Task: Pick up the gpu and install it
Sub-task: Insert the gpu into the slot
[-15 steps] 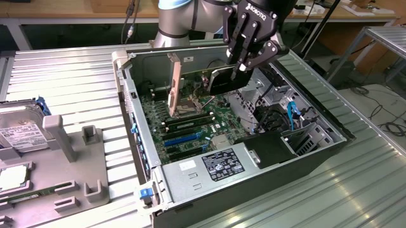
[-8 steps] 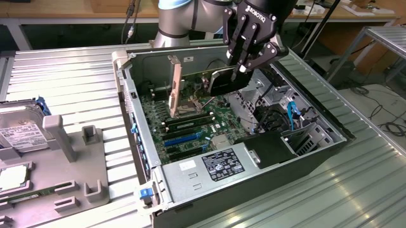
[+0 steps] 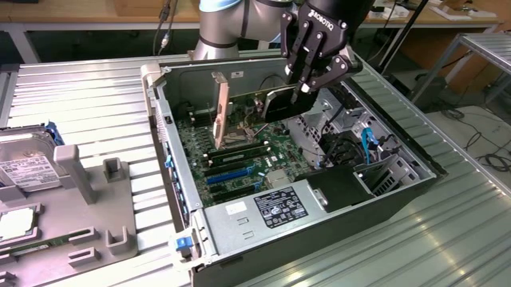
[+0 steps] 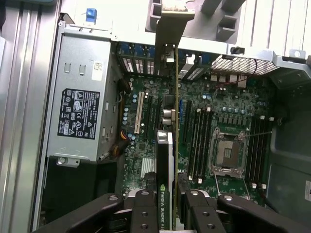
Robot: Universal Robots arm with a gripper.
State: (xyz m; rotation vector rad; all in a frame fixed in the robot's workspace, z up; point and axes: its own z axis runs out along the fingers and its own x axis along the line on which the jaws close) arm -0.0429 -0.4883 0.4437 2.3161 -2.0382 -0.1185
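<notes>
The gpu (image 3: 281, 104) hangs on edge above the motherboard (image 3: 239, 155) inside the open computer case (image 3: 399, 179). Its black heatsink face is under the gripper, and its metal bracket (image 3: 219, 110) points toward the exterior view's left. My gripper (image 3: 307, 84) is shut on the card's upper edge. In the wrist view the gpu (image 4: 164, 179) runs edge-on away from the camera, a labelled black shroud beside a thin green board. The bracket (image 4: 171, 24) is at the far end, near the case's slot wall. The gripper (image 4: 167, 216) has a black finger on each side of the card.
A power supply (image 3: 276, 206) with a black label fills the case's near corner. The CPU socket (image 4: 228, 150) and memory sticks (image 4: 201, 141) lie beside the card. A drive cage with a blue cable (image 3: 367, 143) stands at the exterior view's right. A hard drive (image 3: 24, 161) rests on a grey fixture (image 3: 104, 197) at its left.
</notes>
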